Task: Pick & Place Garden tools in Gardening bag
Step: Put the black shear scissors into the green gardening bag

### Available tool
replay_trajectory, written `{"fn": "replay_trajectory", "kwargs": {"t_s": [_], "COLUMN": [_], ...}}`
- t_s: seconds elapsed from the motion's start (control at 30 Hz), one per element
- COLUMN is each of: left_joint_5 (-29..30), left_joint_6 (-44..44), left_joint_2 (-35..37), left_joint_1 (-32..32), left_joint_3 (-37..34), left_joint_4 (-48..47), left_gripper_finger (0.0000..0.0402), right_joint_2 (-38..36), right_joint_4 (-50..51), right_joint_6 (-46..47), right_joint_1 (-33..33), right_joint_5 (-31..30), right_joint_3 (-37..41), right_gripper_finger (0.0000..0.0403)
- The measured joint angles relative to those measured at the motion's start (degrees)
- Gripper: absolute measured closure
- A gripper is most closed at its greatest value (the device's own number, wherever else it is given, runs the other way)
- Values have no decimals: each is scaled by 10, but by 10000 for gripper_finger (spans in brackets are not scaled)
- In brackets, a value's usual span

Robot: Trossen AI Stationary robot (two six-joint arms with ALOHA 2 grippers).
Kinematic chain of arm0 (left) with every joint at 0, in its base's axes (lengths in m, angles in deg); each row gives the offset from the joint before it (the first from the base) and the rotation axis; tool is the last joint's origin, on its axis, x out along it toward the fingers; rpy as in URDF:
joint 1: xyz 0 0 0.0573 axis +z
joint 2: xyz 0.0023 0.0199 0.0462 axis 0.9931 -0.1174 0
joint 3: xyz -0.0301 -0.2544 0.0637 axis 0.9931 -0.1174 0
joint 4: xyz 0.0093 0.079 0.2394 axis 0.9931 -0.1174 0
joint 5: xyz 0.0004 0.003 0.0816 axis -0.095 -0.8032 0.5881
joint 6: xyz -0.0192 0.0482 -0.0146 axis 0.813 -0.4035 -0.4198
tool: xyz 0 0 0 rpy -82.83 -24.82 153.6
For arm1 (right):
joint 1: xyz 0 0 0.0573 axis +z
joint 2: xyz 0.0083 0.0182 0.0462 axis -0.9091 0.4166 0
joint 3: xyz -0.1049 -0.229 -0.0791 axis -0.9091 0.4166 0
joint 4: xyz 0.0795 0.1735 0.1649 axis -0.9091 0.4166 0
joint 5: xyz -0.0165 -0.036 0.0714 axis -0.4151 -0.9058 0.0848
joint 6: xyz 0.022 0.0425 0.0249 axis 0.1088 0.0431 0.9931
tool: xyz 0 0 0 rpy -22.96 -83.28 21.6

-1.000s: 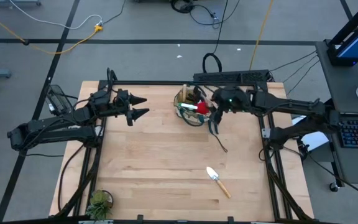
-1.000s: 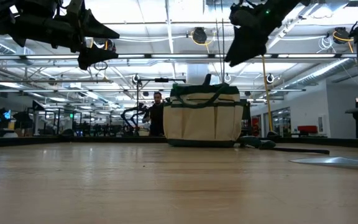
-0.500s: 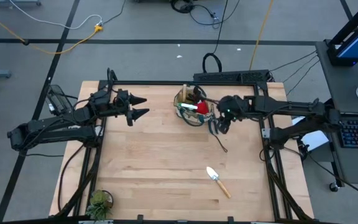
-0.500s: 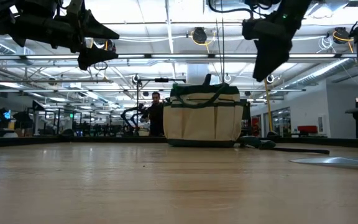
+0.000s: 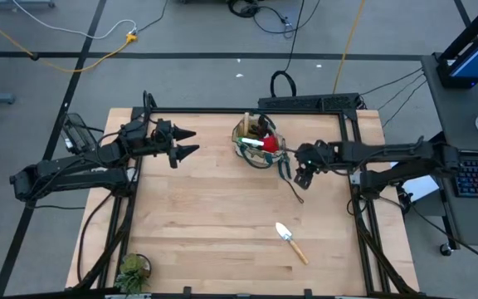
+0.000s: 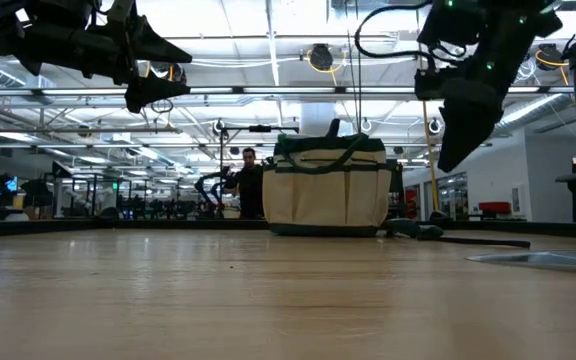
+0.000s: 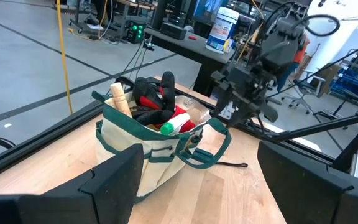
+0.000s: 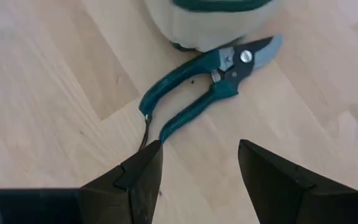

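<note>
The tan gardening bag [image 5: 258, 143] with green trim stands at the table's far middle. It holds a wooden handle [image 7: 120, 99], black and red tools [image 7: 157, 99] and a green bottle tip [image 7: 168, 128]. Teal-handled pruning shears [image 8: 210, 81] lie flat on the table by the bag's right foot [image 5: 284, 169]. My right gripper [image 8: 197, 168] hangs open above the shears' handle ends, tilted down, touching nothing [image 6: 463, 135]. A silver trowel with a wooden handle [image 5: 290, 241] lies nearer the front. My left gripper [image 5: 191, 142] waits open, level, left of the bag.
A small potted plant [image 5: 133, 270] sits at the near left corner. A thin dark cord [image 8: 145, 134] trails from the shears' handle end. Bare wood spreads between the bag, the trowel and the plant. A black frame [image 5: 247, 110] borders the table.
My right gripper has come away from above the bag, moving toward the table's right and near edges and sinking. It has tipped further downward and now hangs over the shears. Its fingers stay open. The bag and tools have not moved.
</note>
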Motion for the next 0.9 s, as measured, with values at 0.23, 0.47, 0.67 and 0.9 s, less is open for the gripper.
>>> {"fn": "replay_trajectory", "kwargs": {"t_s": [0.23, 0.47, 0.67, 0.9], "left_joint_5": [0, 0, 0, 0], "left_joint_6": [24, 50, 52, 52], "left_joint_2": [0, 0, 0, 0], "left_joint_1": [0, 0, 0, 0], "left_joint_3": [0, 0, 0, 0], "left_joint_4": [0, 1, 1, 1], "left_gripper_finger": [78, 78, 78, 78], "right_joint_2": [1, 1, 1, 8], "right_joint_4": [-15, -18, -41, -57], "right_joint_6": [-201, -420, -594, -769], "right_joint_1": [0, 0, 0, -1], "right_joint_5": [0, -3, -1, 1], "right_joint_3": [46, 57, 57, 57], "right_gripper_finger": [202, 202, 202, 202]}}
